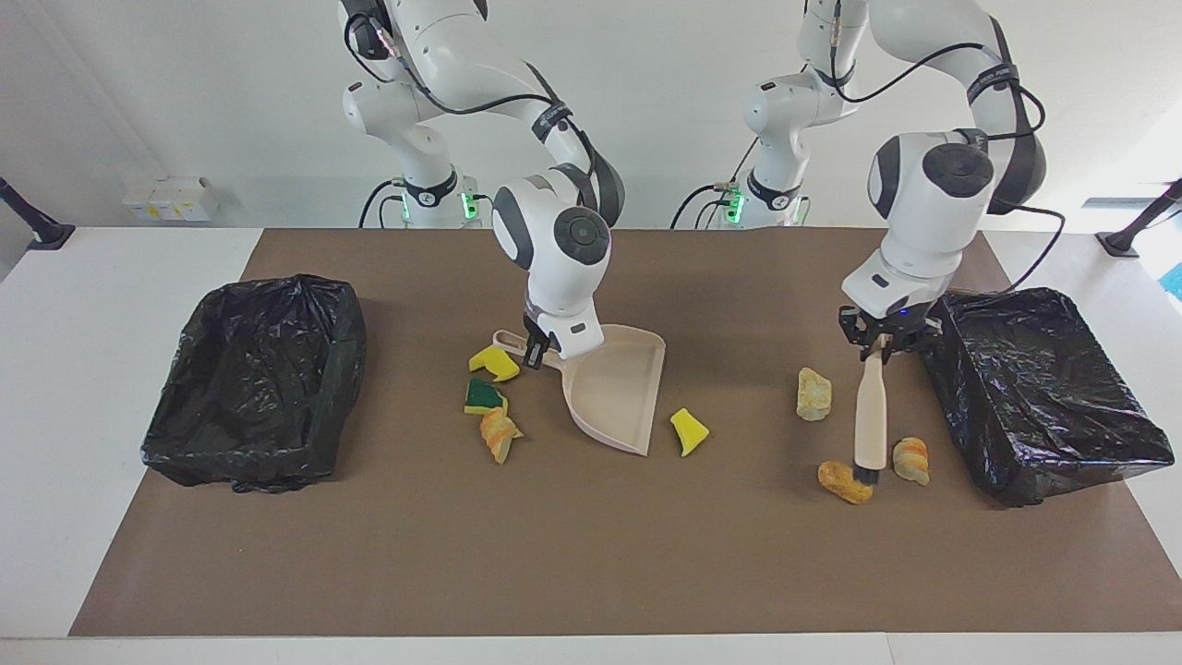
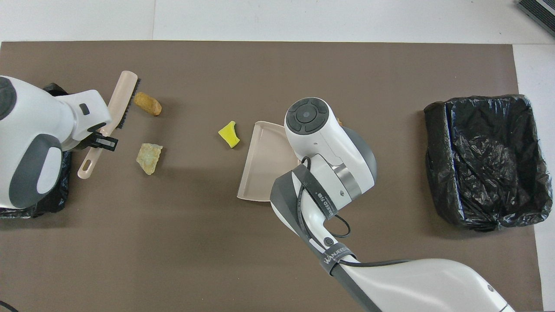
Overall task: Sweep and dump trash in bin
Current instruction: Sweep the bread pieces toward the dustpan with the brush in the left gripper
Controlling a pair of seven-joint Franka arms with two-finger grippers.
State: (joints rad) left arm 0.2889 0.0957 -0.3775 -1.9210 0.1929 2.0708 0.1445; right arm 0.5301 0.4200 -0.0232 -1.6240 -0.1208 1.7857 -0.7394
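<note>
Crusty tan lump [image 1: 844, 481] beside bristled beige brush [image 1: 870, 416] clamped in left tool [image 1: 878, 346]; right tool [image 1: 545, 351] clamping smooth dustpan [image 1: 619, 392].

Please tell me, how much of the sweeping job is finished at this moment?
Done: nothing is swept yet; the dustpan is empty and all seven scraps lie on the mat. In hand: the left gripper holds the brush, bristles in the air above two bread-like lumps; the right gripper holds the dustpan's handle. Left: sweeping every scrap into the pan and dumping it in a bin.
</note>
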